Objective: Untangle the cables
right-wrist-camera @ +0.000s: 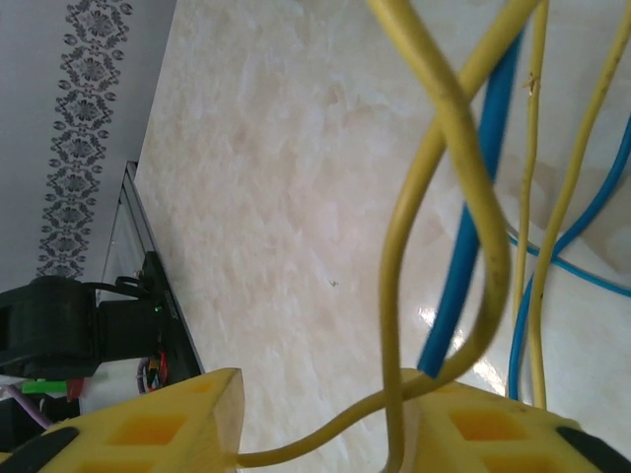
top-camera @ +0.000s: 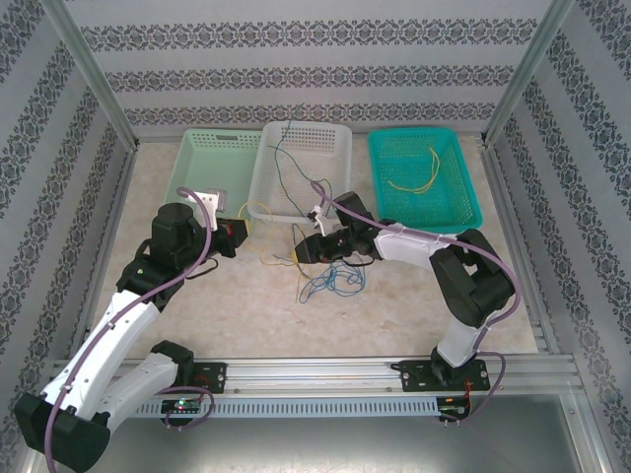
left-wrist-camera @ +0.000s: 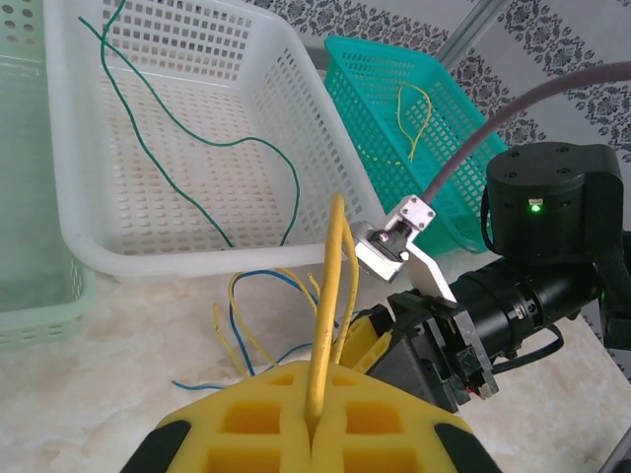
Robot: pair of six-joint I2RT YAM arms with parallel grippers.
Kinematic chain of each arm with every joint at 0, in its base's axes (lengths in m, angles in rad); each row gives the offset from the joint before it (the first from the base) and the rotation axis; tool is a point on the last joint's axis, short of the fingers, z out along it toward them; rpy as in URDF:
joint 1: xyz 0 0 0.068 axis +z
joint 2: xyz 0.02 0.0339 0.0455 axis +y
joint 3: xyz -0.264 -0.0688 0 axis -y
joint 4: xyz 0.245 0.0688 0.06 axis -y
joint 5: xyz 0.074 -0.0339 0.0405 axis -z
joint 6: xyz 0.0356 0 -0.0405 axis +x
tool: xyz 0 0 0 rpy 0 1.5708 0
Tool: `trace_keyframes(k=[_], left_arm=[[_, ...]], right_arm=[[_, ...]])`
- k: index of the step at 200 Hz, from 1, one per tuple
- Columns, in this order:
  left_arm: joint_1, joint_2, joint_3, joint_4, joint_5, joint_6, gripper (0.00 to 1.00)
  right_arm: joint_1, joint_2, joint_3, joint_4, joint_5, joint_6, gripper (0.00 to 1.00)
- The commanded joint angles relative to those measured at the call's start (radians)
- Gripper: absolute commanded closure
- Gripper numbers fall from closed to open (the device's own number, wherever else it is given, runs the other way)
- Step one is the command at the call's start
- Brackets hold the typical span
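Beige marbled worktop (top-camera: 246, 315), fenced by panels of grey-patterned wallpaper. Left arm bent in from the near left corner toward the worktop's middle. Left gripper (left-wrist-camera: 314, 419) with yellow foam pads pressed together, clamped on a thin yellow cable (left-wrist-camera: 327, 296) that rises straight out of the seam. Right arm folded in from the near right corner, wrist turned to face the left one. Right gripper (right-wrist-camera: 320, 439) with pads apart, yellow loops and a thin blue cable (right-wrist-camera: 463, 246) hanging in the gap, one yellow strand brushing a pad. Just nearward of both grippers, a loose tangle of blue and yellow cables (top-camera: 330, 281) on the bare worktop.

Along the far edge, three perforated plastic baskets side by side:
- pale green basket (top-camera: 192, 158) at the left
- white basket (top-camera: 340, 138) in the middle, holding a thin green cable (left-wrist-camera: 163, 113)
- teal basket (top-camera: 463, 197) at the right, holding a separate yellow wire (top-camera: 435, 166)

Small green light (left-wrist-camera: 535, 207) lit on the right wrist's black housing.
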State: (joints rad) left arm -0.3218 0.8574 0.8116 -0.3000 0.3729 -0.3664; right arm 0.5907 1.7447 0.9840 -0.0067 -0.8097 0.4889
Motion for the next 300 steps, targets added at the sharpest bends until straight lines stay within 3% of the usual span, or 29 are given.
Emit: trace_keyframes(k=[1,54,85,145,196,226,269,300], left_arm=[[-0.013,-0.010,-0.003,0.010,-0.025,0.031,1.00],[-0.013,-0.014,-0.003,0.000,-0.027,0.037,1.00],[-0.013,-0.020,-0.008,-0.008,-0.033,0.040,0.99],[-0.013,-0.008,-0.021,0.018,-0.017,0.030,0.99],[-0.013,-0.009,-0.025,0.035,-0.011,0.020,0.99],[-0.013,-0.009,-0.024,0.026,-0.014,0.025,0.99],[-0.013,-0.014,-0.028,0.028,-0.016,0.026,0.99],[-0.012,-0.014,-0.030,0.027,-0.018,0.026,0.99]], right_arm=[[-0.017,-0.058,-0.028,0.017,-0.011,0.001,0.54],[-0.032,-0.070,-0.057,0.046,-0.013,0.026,0.50],[-0.062,-0.122,-0.090,0.051,0.024,0.040,0.34],[-0.086,-0.198,-0.127,0.079,0.063,0.083,0.32],[-0.034,-0.181,-0.127,0.114,0.031,0.125,0.33],[-0.028,-0.178,-0.132,0.098,0.024,0.112,0.41],[-0.031,-0.167,-0.139,0.088,0.008,0.100,0.61],[-0.031,-0.152,-0.129,0.088,-0.001,0.106,0.86]])
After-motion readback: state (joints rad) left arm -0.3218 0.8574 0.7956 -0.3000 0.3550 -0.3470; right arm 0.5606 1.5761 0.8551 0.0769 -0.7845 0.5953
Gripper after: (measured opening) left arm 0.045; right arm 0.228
